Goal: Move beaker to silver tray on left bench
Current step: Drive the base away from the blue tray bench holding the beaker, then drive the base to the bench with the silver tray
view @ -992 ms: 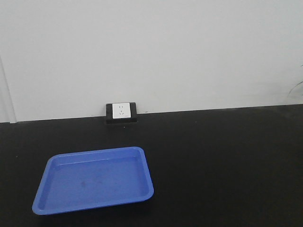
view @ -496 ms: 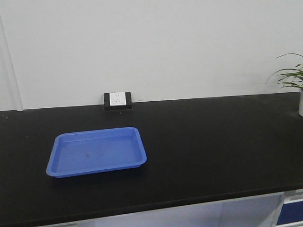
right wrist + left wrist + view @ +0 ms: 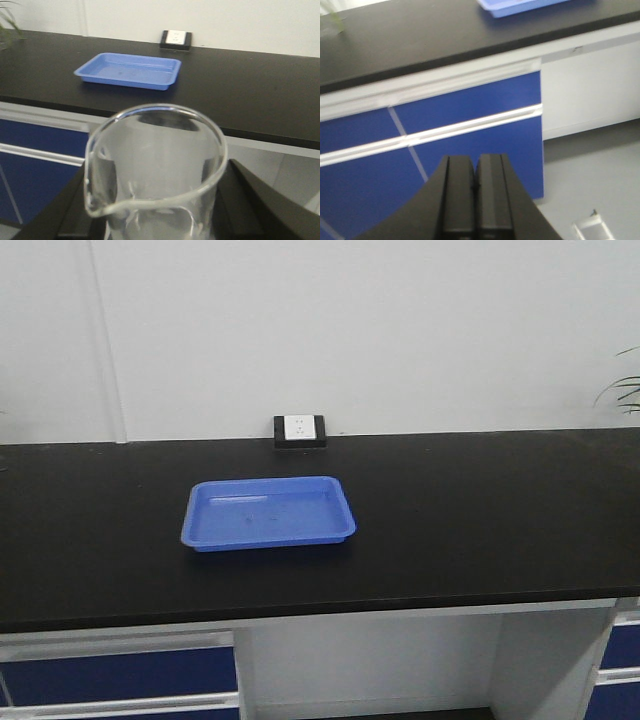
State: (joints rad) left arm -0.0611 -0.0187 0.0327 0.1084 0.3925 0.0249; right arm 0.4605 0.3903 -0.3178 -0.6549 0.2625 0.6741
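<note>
Right claw (image 3: 157, 216) clasps the upright beaker (image 3: 155, 150); left claw (image 3: 476, 192) is pinched fully together.

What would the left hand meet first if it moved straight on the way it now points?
Probably the blue cabinet front under the black benchtop, near its white handle rail. The shut left hand points at it with nothing between, though depth is unclear.

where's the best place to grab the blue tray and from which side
Pinch the tray by its near long rim, coming down from above on the front side. It lies flat on the bench, so nothing slips under it, and the upturned wall gives a lip to clamp. The left claw, now shut, would need to open first.
</note>
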